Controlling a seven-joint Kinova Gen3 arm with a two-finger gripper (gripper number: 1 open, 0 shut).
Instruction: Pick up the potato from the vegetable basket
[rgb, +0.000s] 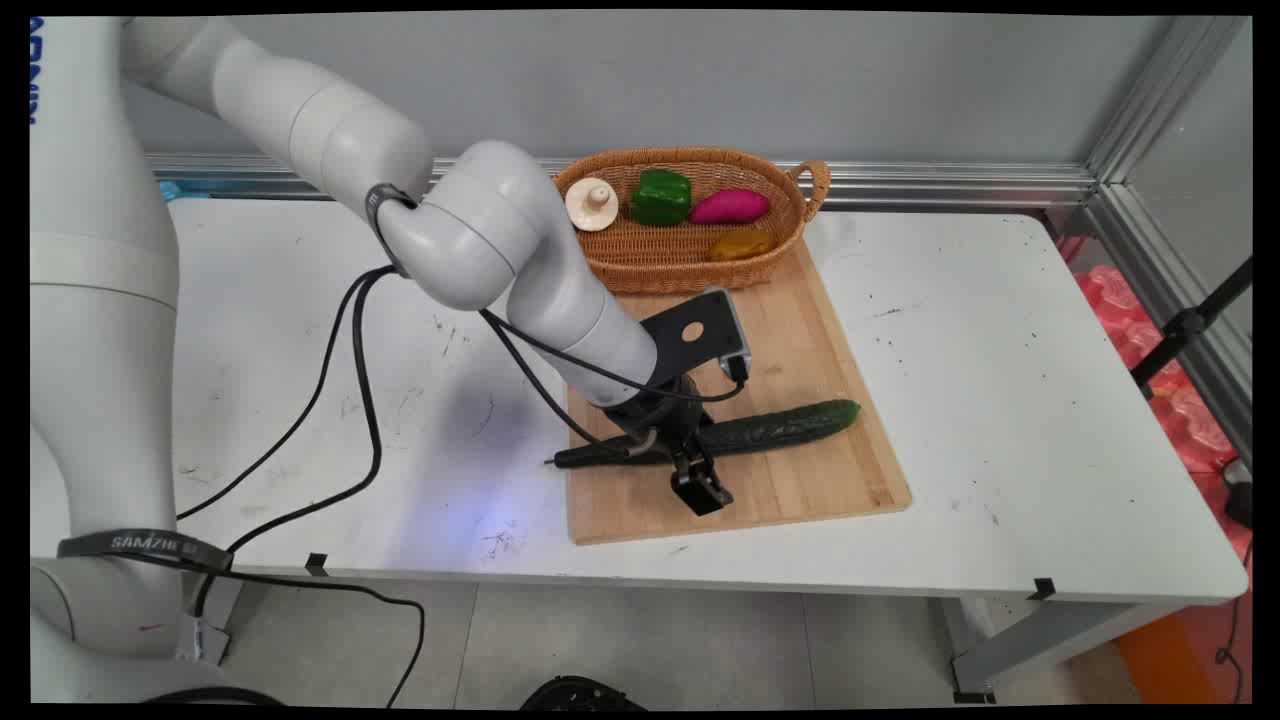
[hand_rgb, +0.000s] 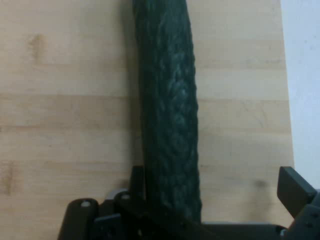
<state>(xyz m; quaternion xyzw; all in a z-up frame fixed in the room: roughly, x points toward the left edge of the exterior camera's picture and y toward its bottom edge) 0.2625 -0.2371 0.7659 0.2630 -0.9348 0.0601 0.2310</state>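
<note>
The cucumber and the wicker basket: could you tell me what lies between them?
Main view: only bare cutting board, crossed by the arm's wrist above; cucumber, basket.

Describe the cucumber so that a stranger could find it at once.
Start at the wooden cutting board in front of the wicker basket. The cucumber lies across the board, under the gripper. It is the only long, dark green, bumpy thing there.
</note>
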